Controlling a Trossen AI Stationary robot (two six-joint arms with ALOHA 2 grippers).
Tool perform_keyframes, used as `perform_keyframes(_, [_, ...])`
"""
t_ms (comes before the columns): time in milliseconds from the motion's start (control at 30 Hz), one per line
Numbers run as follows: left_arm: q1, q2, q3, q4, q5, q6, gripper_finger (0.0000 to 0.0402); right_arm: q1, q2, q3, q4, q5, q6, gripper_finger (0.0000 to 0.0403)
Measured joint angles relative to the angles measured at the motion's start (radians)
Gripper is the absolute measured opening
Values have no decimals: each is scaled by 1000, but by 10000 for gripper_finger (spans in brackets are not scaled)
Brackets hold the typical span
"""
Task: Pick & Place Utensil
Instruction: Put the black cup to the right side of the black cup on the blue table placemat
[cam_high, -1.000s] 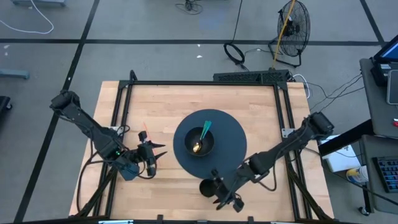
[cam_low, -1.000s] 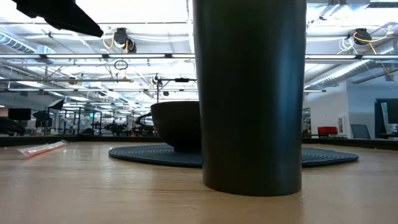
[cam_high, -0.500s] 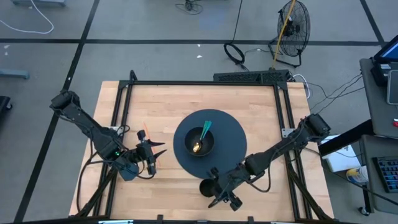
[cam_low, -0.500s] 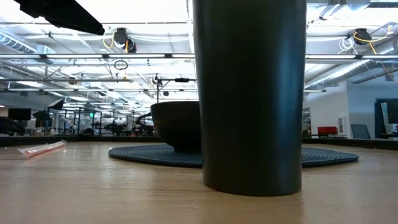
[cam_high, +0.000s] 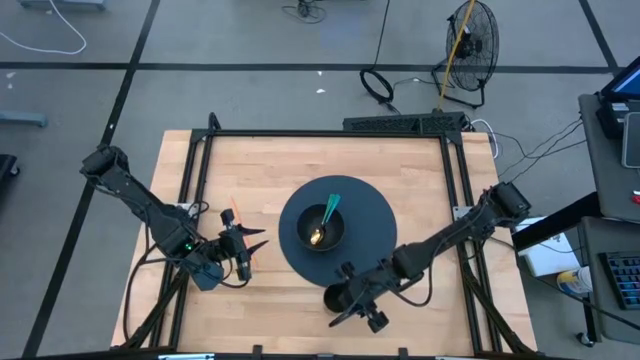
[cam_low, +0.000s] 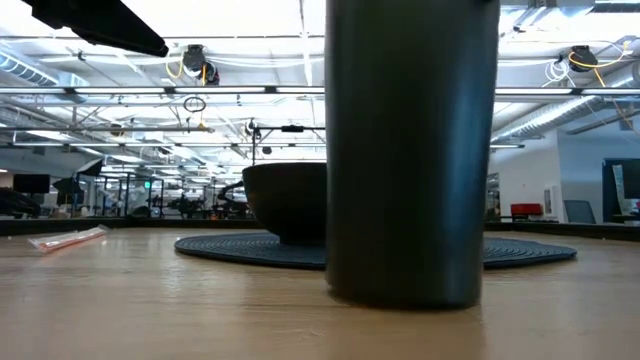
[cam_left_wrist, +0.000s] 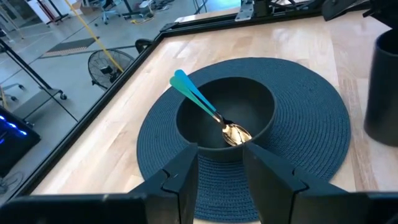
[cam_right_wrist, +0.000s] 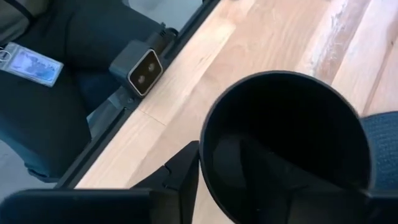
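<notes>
two dark arms reach in over the pale wooden table (cam_high: 400, 170), and everything seems arranged around the round dark woven placemat (cam_high: 372, 215) at its middle. on the placemat sits a matte black bowl (cam_left_wrist: 225, 118), and leaning inside it is the utensil, a spoon with a gold bowl and teal handle (cam_left_wrist: 204, 107), its handle propped on the bowl's rim so it stands ready to be picked. just off the placemat's near edge, toward the front of the table, stands a tall dark cylindrical cup (cam_low: 410, 150), smooth-sided and empty, most likely the place the spoon is meant to go.

the right gripper (cam_high: 352, 300) is at that cup; its wrist camera looks straight down into the open mouth, one finger (cam_right_wrist: 183, 171) lying against the outer wall. i'd judge it is gripping the cup, though the far finger is inside the dark mouth, so i cannot tell for sure.

the left gripper (cam_high: 246, 250) hovers beside the placemat on the side away from the cup, pointed at the bowl, its jaws parted and holding nothing. a thin orange-and-clear wrapped stick (cam_low: 68, 239) lies near it on the bare wood.
</notes>
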Motion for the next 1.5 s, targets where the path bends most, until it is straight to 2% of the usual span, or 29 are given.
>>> perform_keyframes(333, [0, 0, 0, -2, 0, -1, 134, -2, -1, 0, -35, -5, -42, 8])
perform_keyframes(800, [0, 0, 0, -2, 0, -2, 134, -2, -2, 0, -43, -7, -42, 3])
perform_keyframes(1100, [0, 0, 0, -3, 0, -2, 134, -2, -95, -2, -157, 0, -2, 1])
perform_keyframes(1500, [0, 0, 0, -3, -1, -3, 134, -4, -264, -1, -440, 199, 164, 1])
